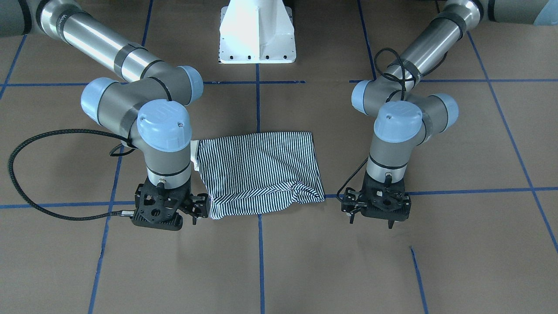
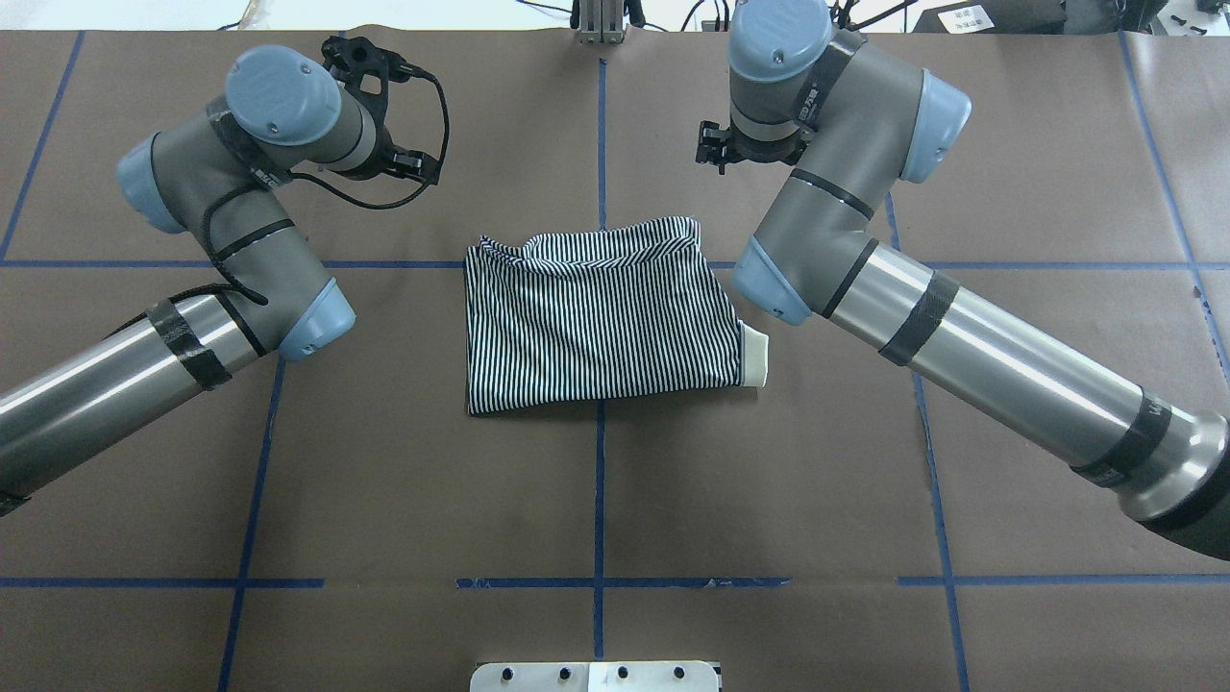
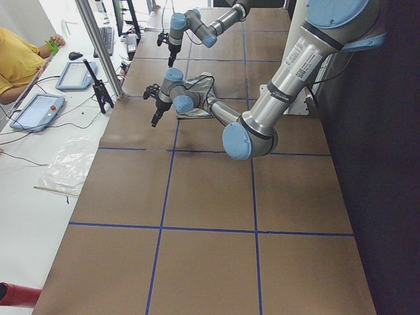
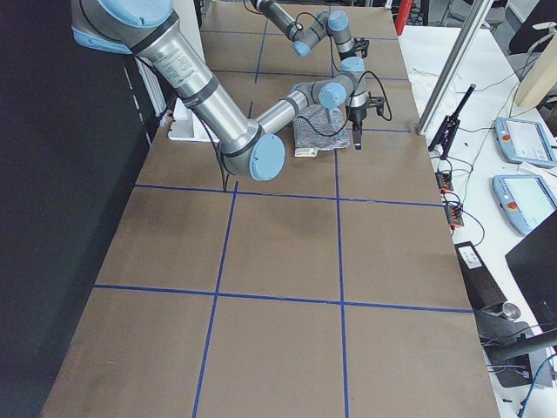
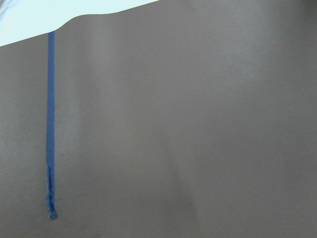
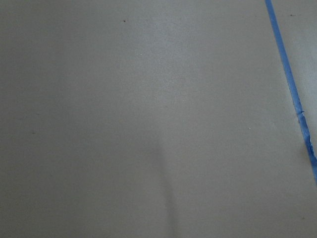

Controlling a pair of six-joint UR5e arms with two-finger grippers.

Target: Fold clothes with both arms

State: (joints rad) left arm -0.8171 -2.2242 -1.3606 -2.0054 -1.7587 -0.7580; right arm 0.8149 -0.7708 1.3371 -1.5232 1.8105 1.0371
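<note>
Roughly at the middle of the brown paper-covered table (image 2: 384, 461), the striped polo shirt (image 2: 601, 322) lies folded into an uneven rectangle across a blue tape line (image 2: 598, 500). Its cream collar (image 2: 754, 358) pokes out at the right edge in the overhead view. A rumpled flap (image 1: 301, 191) sits at the shirt's lower right corner in the front-facing view.

In that view the right gripper (image 1: 187, 211) hangs just beside the shirt's lower left corner. Its wrist hides part of the collar side, and its jaws stand open. The left gripper (image 1: 370, 222) hangs lower right of the shirt, apart from it, with two fingertips visibly spread.

A black cable (image 1: 26, 174) loops at the left. The white pedestal base (image 1: 257, 35) stands at top centre. Both wrist views show mostly paper and tape. In the exterior left view, a person's yellow sleeve (image 3: 13, 65) and a tablet-like device (image 3: 36, 110) appear at upper left.
</note>
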